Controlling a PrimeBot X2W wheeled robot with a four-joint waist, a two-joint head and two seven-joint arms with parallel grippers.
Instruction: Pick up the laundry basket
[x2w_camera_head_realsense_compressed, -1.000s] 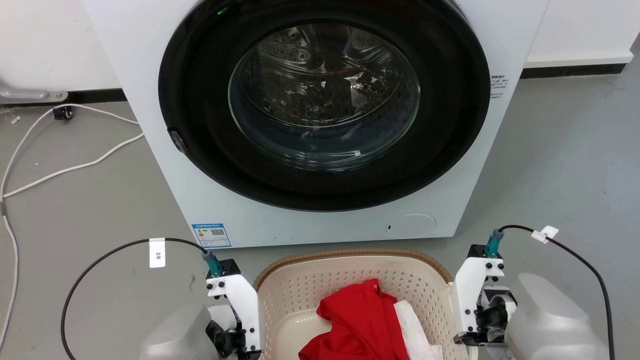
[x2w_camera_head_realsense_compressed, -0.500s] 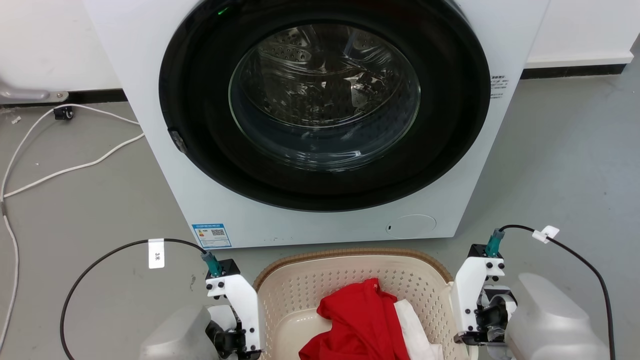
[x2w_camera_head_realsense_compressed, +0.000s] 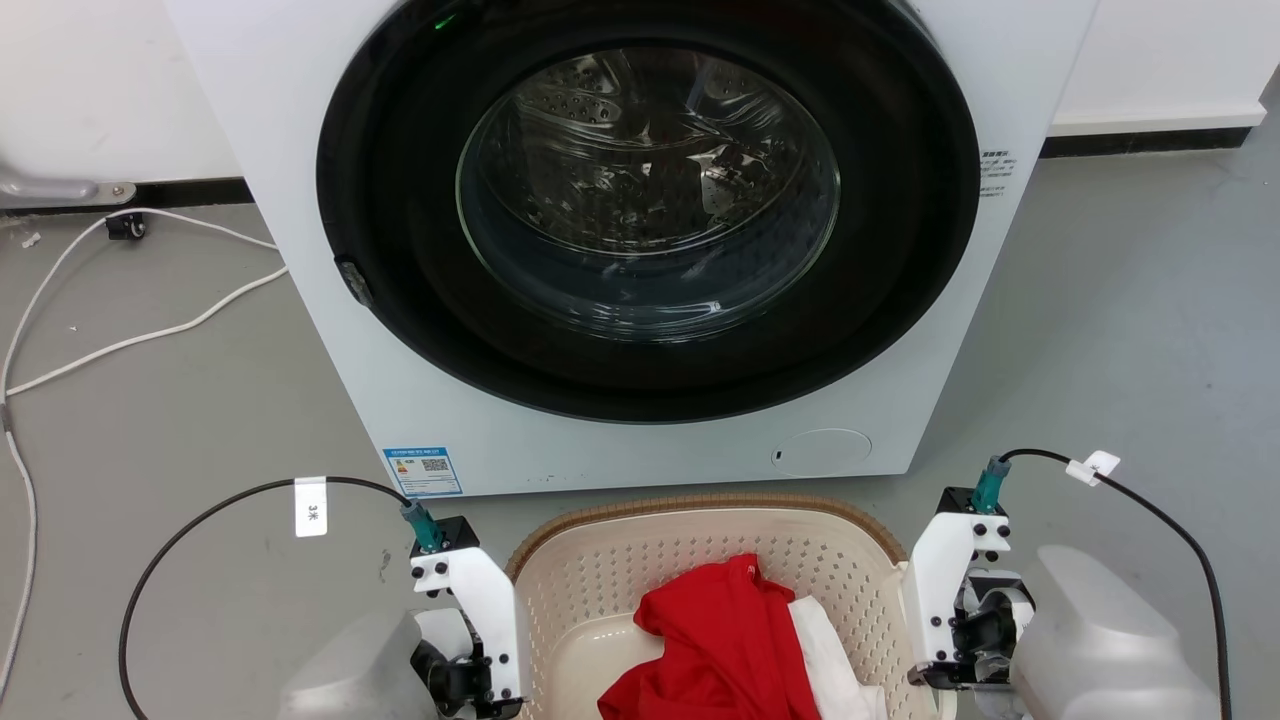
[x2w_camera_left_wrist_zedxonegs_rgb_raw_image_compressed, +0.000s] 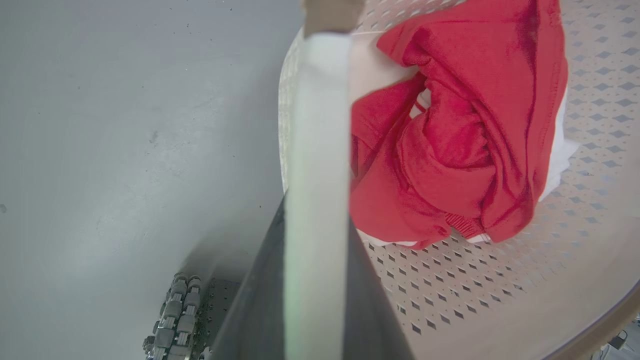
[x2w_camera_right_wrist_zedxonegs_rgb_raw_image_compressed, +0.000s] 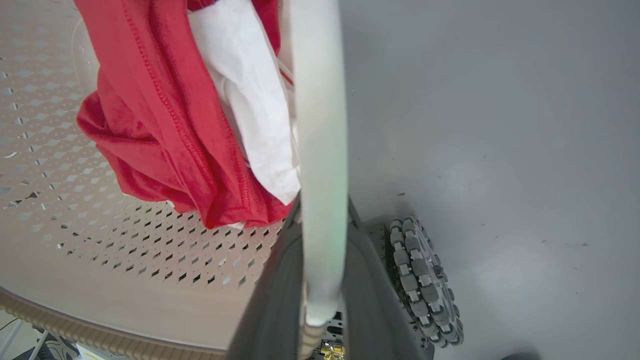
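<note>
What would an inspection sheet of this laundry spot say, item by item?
Surface: grey floor, lightly speckled.
Job's things: laundry basket before the washing machine, holding a red garment and a white garment.
Clutter: nothing seen.
End effectors: left end effector and right end effector each clamped on a white side handle.
Cables: white cable loose on floor at left; black cable looping off each arm.
Surroundings: washing machine door closed; white wall behind.

washing machine (x2w_camera_head_realsense_compressed: 600, 462) just behind basket (x2w_camera_head_realsense_compressed: 700, 506), open floor (x2w_camera_head_realsense_compressed: 1120, 330) either side
</note>
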